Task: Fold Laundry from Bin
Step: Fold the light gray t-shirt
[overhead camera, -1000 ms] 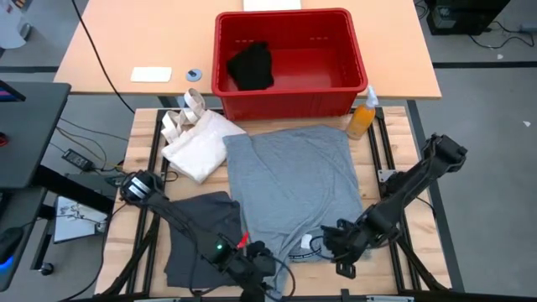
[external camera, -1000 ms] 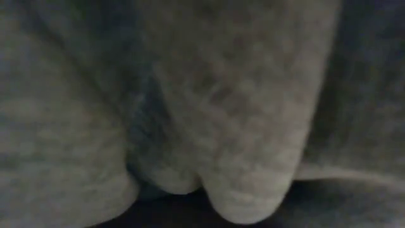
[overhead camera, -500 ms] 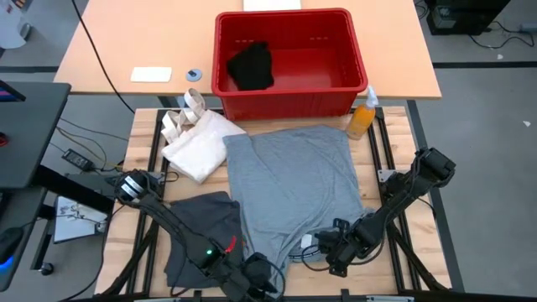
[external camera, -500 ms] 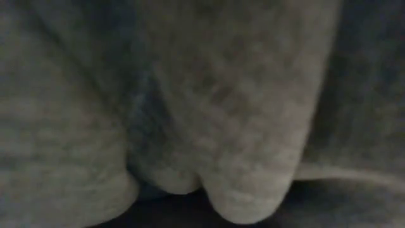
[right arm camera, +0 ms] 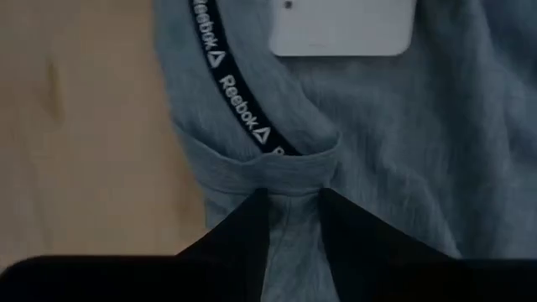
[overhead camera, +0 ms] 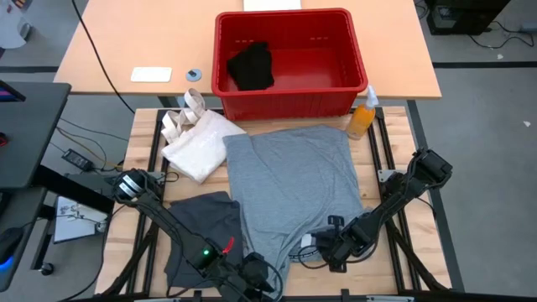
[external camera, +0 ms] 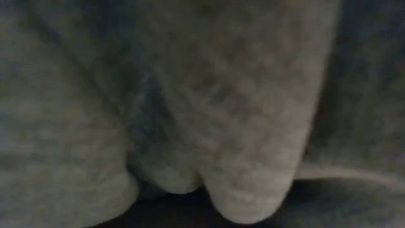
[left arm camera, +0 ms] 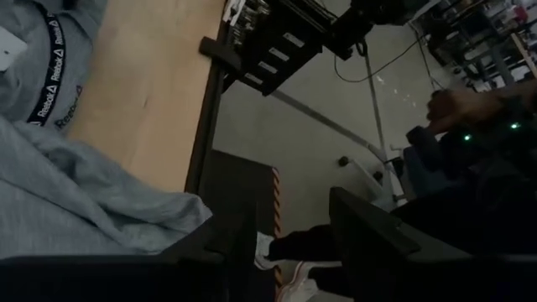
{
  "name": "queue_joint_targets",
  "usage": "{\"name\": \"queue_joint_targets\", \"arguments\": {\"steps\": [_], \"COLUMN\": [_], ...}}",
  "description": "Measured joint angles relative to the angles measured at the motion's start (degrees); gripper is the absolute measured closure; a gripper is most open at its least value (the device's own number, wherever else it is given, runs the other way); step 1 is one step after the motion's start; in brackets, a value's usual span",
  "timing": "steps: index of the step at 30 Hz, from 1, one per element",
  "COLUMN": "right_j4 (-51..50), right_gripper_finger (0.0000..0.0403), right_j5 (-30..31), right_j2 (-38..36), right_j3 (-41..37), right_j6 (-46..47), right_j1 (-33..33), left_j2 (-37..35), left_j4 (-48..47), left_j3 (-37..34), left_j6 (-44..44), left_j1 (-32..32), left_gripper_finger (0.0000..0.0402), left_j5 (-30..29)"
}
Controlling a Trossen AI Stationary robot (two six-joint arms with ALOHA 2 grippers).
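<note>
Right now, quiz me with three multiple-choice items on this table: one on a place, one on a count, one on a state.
1. Where is the black garment?
A. inside the red bin
B. on the white tote bag
C. under the spray bottle

2. How many garments lie on the wooden table, outside the bin?
A. one
B. two
C. four

3. How does the light grey shirt lie?
A. rolled into a ball
B. hanging over the bin's rim
C. spread out flat

Answers:
1. A, the black piece sits in the bin's left part.
2. B, the light grey shirt and the dark grey piece beside it.
3. C, it lies open in the table's middle, its collar at the right gripper.
</note>
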Motion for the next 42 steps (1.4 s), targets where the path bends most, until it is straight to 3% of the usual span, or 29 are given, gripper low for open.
{"name": "queue_joint_targets", "arguments": {"steps": [5,7,14,25,36,42], "right_j4": [0.5,0.3,-8.3,-9.3,-1.0,-1.4], "right_gripper_finger": [0.0378,0.0392,0.0397,0.0398,0.0378,0.0340], "right_j5": [-0.4,-1.3,-6.3,-15.9,-23.7,-30.1], "right_j2": [0.1,0.0,-4.2,-12.1,-6.9,-4.1], "right_j3": [-0.1,-0.1,2.2,6.9,6.9,6.8], "right_j6": [-1.9,-2.4,-0.2,-12.5,-11.7,-3.3], "right_j1": [-0.1,-0.1,1.7,10.9,17.1,17.3], "left_j2": [0.0,0.0,-0.2,-0.7,-0.7,-0.7], "left_j4": [-1.5,-1.3,-2.0,-2.2,-2.0,-2.0], "left_j3": [0.0,0.0,0.0,0.0,0.0,0.0], "left_j6": [0.0,0.0,-0.8,-1.3,-0.7,0.1], "left_j1": [0.0,0.0,-0.1,0.2,1.1,1.1], "left_gripper_finger": [0.0249,0.0249,0.0249,0.0249,0.0249,0.0249], "left_j5": [0.1,0.1,1.3,1.5,1.5,1.6]}}
